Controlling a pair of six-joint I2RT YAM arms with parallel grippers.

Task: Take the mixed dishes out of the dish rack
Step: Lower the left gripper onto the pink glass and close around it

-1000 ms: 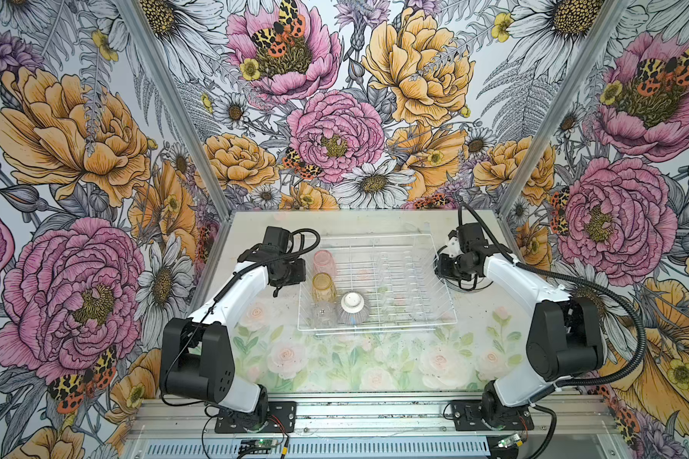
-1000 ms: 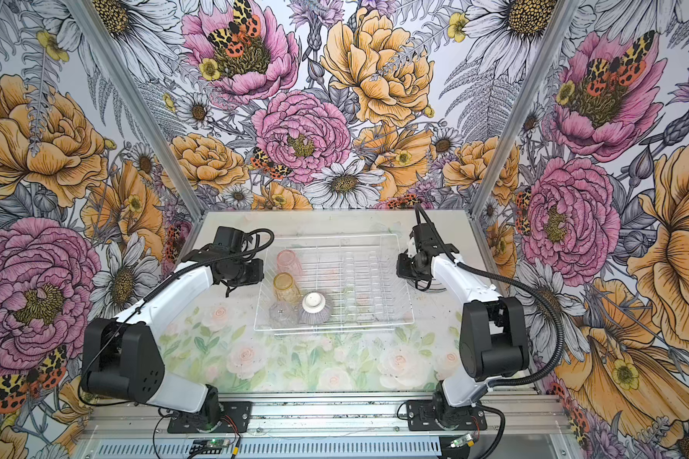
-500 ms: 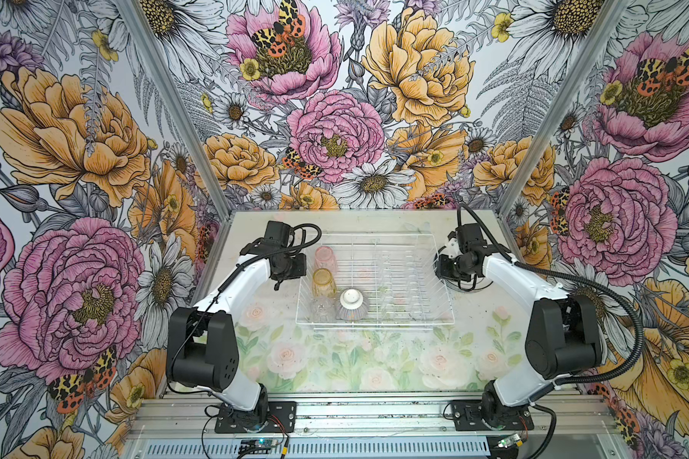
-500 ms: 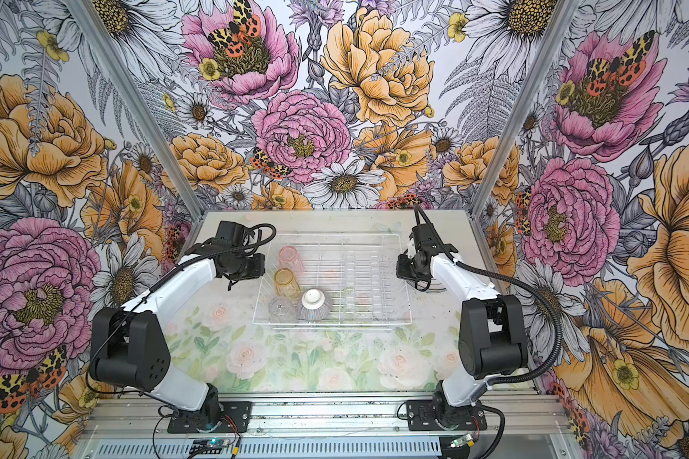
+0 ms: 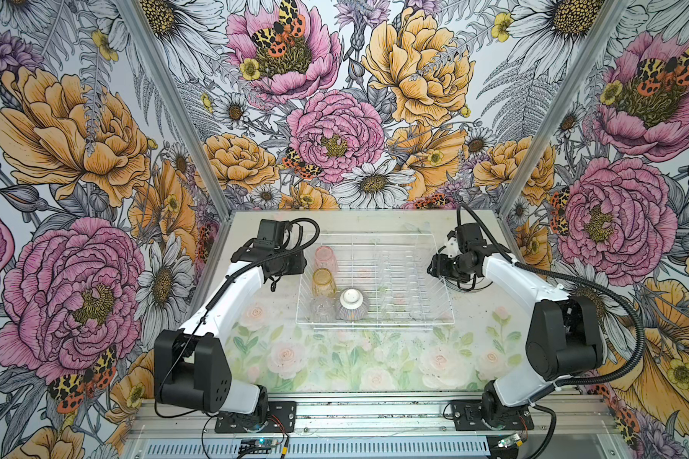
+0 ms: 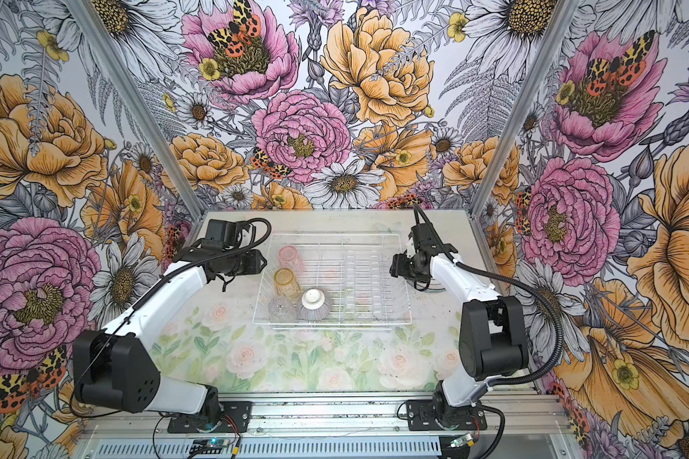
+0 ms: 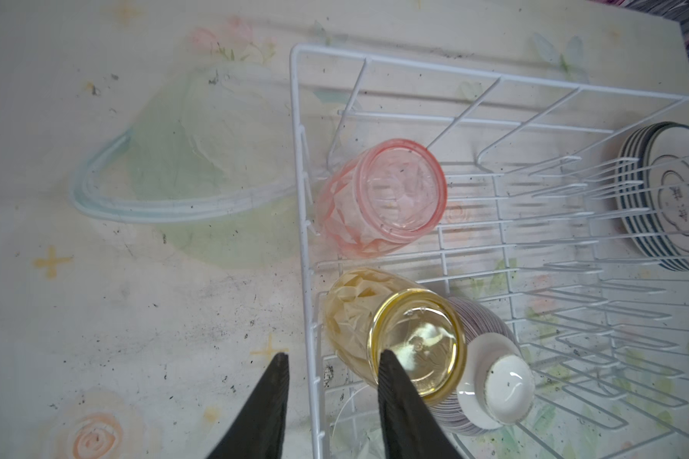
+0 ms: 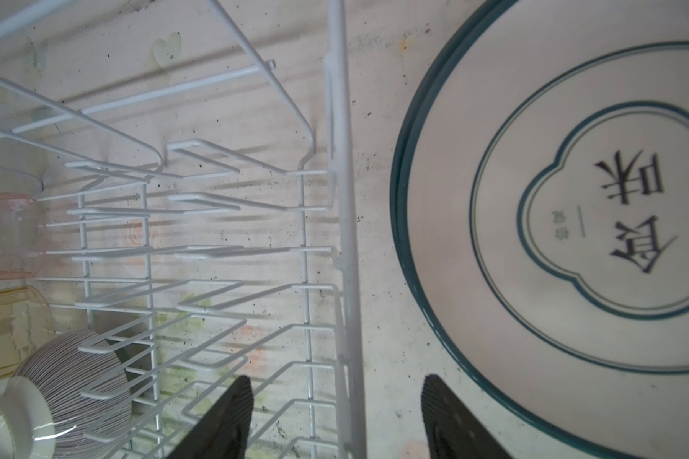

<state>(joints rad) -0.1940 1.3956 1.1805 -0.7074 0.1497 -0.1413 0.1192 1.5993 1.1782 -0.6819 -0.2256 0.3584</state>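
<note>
The white wire dish rack (image 5: pixel 374 328) (image 6: pixel 331 326) stands mid-table. Along its left side lie a pink tumbler (image 5: pixel 326 258) (image 7: pixel 378 194), an amber tumbler (image 5: pixel 323 281) (image 7: pixel 394 330) and a clear tumbler (image 5: pixel 322 310). An upturned ribbed bowl (image 5: pixel 351 304) (image 7: pixel 490 377) sits beside them. My left gripper (image 7: pixel 333 357) (image 5: pixel 301 264) is open, its fingers well above the rack's left wall. At the opposite side my right gripper (image 8: pixel 337 381) (image 5: pixel 432 270) is open across the right rim. Outside that rim, a stack of dark-rimmed plates (image 8: pixel 573 218) (image 7: pixel 669 198) rests on the table.
Flower-papered walls (image 5: pixel 176 159) close in on the left, back and right. The floral table mat (image 5: pixel 355 365) runs from the rack to the front rail. A pale green bowl shape (image 7: pixel 184 167), seemingly printed on the mat, lies left of the rack.
Both grippers have gone from shut to open. The left gripper has risen a little; the right arm and rack have barely shifted.
</note>
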